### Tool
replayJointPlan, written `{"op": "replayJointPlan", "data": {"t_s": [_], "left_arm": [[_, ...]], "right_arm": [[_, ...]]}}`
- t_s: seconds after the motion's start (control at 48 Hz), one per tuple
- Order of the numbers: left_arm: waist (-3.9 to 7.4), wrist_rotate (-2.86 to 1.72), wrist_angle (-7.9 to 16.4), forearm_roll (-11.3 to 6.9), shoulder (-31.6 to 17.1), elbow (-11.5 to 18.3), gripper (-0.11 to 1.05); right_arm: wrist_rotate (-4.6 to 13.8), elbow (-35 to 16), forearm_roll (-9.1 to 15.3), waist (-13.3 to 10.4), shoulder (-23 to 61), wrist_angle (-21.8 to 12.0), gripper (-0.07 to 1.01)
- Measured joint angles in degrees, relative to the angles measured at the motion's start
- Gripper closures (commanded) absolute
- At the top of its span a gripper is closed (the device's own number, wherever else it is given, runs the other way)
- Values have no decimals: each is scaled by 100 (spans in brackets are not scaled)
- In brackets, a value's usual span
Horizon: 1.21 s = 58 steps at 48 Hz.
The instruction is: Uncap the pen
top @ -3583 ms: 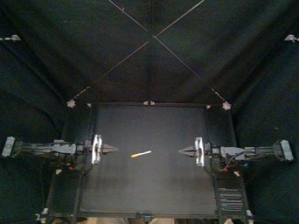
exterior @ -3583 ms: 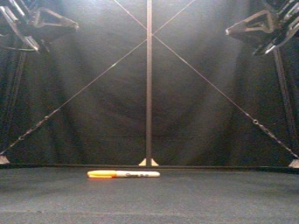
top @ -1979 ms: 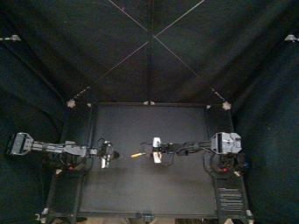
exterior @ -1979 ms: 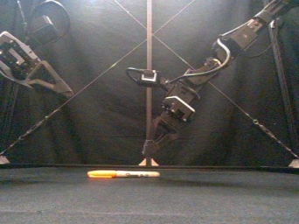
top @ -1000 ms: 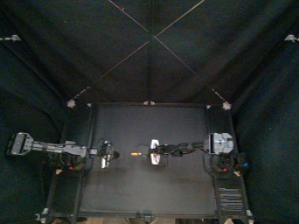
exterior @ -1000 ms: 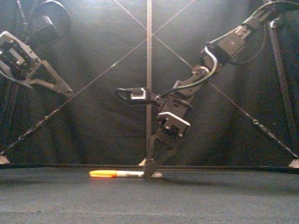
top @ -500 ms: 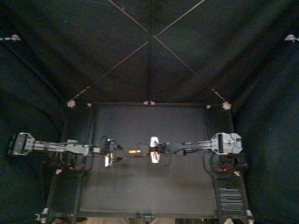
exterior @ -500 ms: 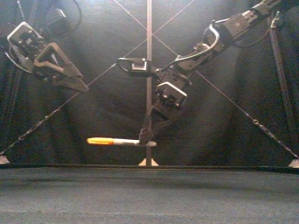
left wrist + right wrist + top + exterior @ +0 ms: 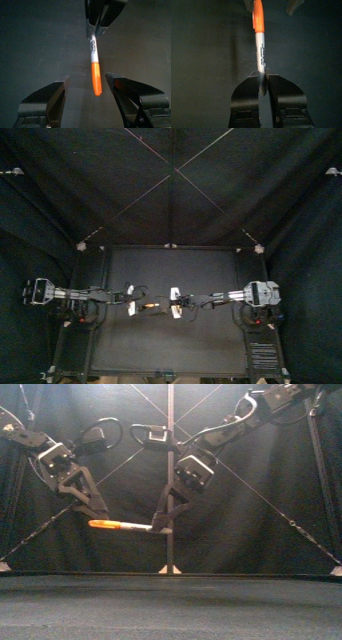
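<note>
Pen [image 9: 123, 526] aloft, level over surface [image 9: 171, 599]. Right end effector [image 9: 262, 75] clenched on white end; left end effector [image 9: 88, 78] released, jaws flanking orange end.

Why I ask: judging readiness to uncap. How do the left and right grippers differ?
The right gripper is shut; the left gripper is open. The right grips the pen's white end; the left flanks its orange cap without touching. Both hang above the table, facing each other.

Probably a lab: black curtains [image 9: 80, 188] enclose a table [image 9: 167, 343].
</note>
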State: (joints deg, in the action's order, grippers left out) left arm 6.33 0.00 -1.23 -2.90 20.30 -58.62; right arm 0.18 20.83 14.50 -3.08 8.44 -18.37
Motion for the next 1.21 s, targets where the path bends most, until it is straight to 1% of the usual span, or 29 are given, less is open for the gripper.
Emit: {"op": "replayJointPlan", "data": {"t_s": [0.125,0.146,0.167,0.271,0.375,0.458,0.521,0.562,0.625,0.667,0.688,0.729,0.75,0.771,0.812,0.833,0.875,0.896,0.917,1.021,1.042,1.062,1.146,1.188,1.208], "left_arm": [[9,0,9,-18,-202,88,2],[9,-9,9,-18,-220,88,2],[9,0,9,-18,-229,97,3],[35,-9,9,-18,-246,105,3],[44,-9,9,-26,-246,105,7],[44,-9,9,-26,-246,97,14],[44,-9,9,-26,-246,105,21],[44,0,9,-26,-255,105,27],[44,0,9,-26,-246,105,36],[44,-9,9,-26,-246,105,41],[53,-9,0,-26,-246,105,43],[53,18,0,-26,-246,105,48],[44,9,0,-26,-237,105,50],[53,26,9,-26,-229,114,52],[44,18,0,-26,-220,114,55],[44,26,-9,-26,-202,105,56],[44,26,-18,-26,-167,105,58],[44,18,-18,-26,-149,105,58],[44,26,-26,-26,-132,105,58],[35,26,-35,-26,-26,114,58],[35,18,-35,-26,-9,114,58],[35,26,-35,-26,18,114,58],[26,26,-35,-26,114,88,58],[18,26,0,-18,176,79,58],[26,18,18,-18,211,9,58]], "right_arm": [[-9,0,0,0,-44,0,59],[-9,0,0,0,-44,0,59],[-9,0,0,0,-53,0,59],[-9,0,9,0,-62,0,59],[-9,0,0,0,-70,9,59],[26,0,0,-9,-70,9,59],[-9,0,9,-18,-70,9,59],[0,0,9,-35,-79,9,59],[0,0,9,-53,-88,9,59],[0,18,9,-62,-114,18,59],[-35,35,9,-62,-132,26,59],[-9,79,9,-62,-176,44,59],[0,123,9,-62,-202,62,59],[9,149,0,-53,-229,88,59],[26,246,0,-62,-290,158,59],[18,281,-9,-79,-325,202,59],[26,369,-18,-132,-387,290,59],[26,431,-35,-149,-431,360,59],[18,475,-53,-167,-466,413,59],[18,703,-141,-237,-650,650,59],[18,747,-149,-246,-686,677,59],[26,773,-158,-246,-721,712,59],[18,888,-202,-264,-835,747,59],[62,923,-237,-264,-870,756,59],[62,993,-246,-272,-905,738,59]]}}
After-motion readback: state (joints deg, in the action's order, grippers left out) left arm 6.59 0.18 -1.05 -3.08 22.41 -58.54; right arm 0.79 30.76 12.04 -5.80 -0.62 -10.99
